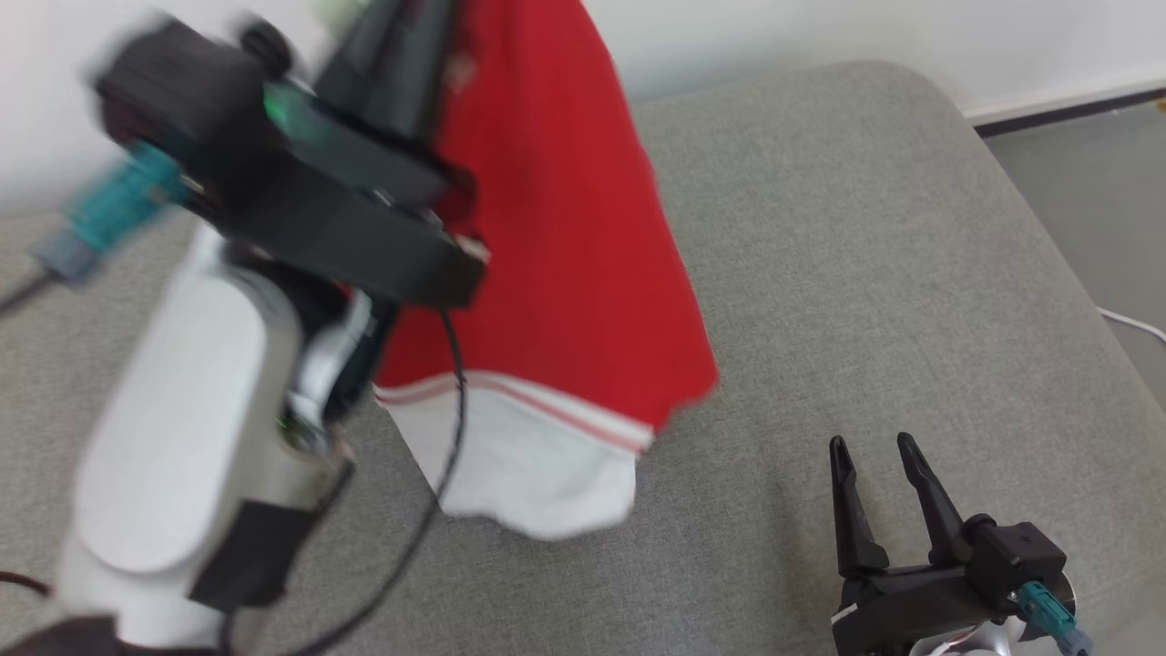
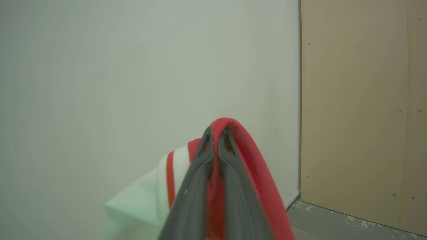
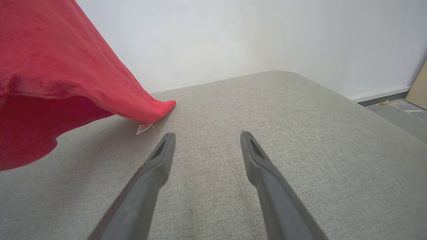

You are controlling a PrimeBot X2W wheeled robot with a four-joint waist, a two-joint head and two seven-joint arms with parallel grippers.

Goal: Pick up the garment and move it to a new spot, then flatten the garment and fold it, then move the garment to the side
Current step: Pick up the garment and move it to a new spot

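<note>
Head view: my left end effector (image 2: pixel 216 140) clamped on red garment (image 1: pixel 565 228), hanging upper left; right end effector (image 1: pixel 873 446) apart, lower right. Carry step, I judge. Next: set down, spread.

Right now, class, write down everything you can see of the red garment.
The red garment is soft-looking fabric with a white band edged by thin stripes. It hangs draped from the shut left pincer, which pinches a fold. A small white tag shows at its low corner, which seems to brush the grey cushion.
</note>
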